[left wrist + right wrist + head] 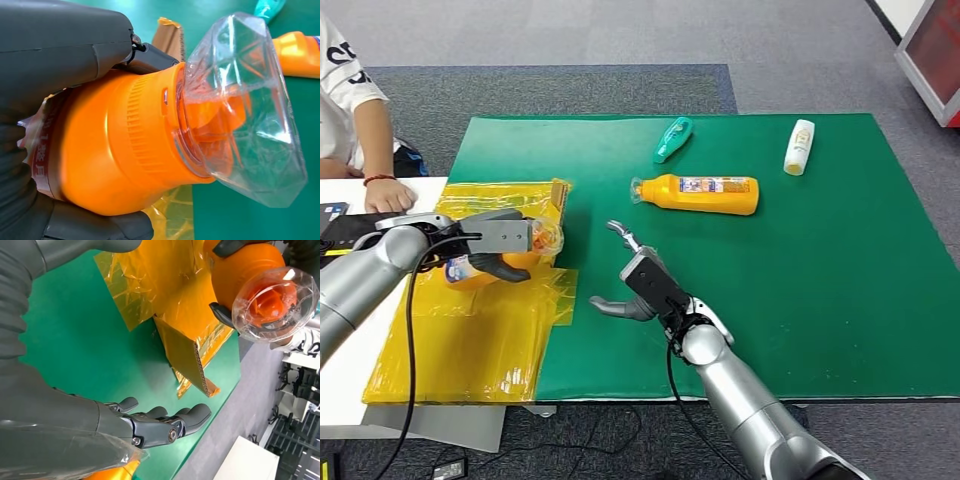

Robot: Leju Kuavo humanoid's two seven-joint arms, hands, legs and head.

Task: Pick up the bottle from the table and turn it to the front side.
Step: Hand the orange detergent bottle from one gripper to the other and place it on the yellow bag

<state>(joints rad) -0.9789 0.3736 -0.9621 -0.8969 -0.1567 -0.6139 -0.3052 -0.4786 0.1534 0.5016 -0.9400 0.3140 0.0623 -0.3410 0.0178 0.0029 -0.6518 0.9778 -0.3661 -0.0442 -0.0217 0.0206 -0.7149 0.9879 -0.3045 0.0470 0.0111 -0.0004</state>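
An orange bottle (pixel 480 270) with a clear faceted cap (pixel 547 238) lies sideways in my left hand (pixel 503 241), which grips its body well above the yellow film. The left wrist view shows the same bottle (pixel 124 150) close up, cap (pixel 245 110) pointing away from the hand (pixel 56 45). My right hand (pixel 641 285) hovers over the green mat (pixel 810 300) to the right of the bottle, fingers spread and holding nothing. From the right wrist view the bottle's cap end (pixel 271 300) faces the open right hand (pixel 158 425).
A second orange bottle (pixel 701 193) lies on the mat's far middle, with a teal tube (pixel 672 139) and a white bottle (pixel 799 146) behind it. Crinkled yellow film (pixel 471 340) covers the left side. A person's arm (pixel 376 170) rests at the far left.
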